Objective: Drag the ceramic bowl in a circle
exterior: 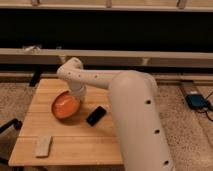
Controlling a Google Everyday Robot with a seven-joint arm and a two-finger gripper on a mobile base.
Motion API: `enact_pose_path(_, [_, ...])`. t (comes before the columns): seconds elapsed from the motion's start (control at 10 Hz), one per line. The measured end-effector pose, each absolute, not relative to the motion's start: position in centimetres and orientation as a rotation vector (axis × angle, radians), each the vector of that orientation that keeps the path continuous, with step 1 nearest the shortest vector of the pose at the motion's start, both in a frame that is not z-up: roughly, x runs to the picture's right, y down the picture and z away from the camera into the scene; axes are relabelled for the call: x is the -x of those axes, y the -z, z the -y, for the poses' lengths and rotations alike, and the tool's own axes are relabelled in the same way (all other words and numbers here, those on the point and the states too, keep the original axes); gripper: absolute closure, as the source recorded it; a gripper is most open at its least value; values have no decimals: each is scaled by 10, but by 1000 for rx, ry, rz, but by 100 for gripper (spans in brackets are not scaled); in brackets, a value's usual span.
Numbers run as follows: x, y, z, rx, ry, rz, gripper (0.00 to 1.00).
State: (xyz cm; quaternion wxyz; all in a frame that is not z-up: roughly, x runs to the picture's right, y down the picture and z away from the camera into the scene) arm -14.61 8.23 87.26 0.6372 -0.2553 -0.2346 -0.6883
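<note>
The ceramic bowl [65, 105] is round, shallow and orange with a glossy orange-red inside. It sits tilted on the wooden table [75, 137], left of middle. My white arm reaches over from the right and bends down to the bowl's far rim. My gripper [76, 94] is at that far right rim, touching the bowl. The wrist hides its tips.
A flat black phone [96, 115] lies just right of the bowl. A small pale rectangular block [43, 146] lies near the table's front left corner. A long low shelf runs behind the table. A blue object [197, 101] lies on the floor at right.
</note>
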Motion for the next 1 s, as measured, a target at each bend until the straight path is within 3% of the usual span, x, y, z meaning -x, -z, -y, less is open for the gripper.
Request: enact_pose_path(1.0, [166,-858,-98,523,1664,600,20])
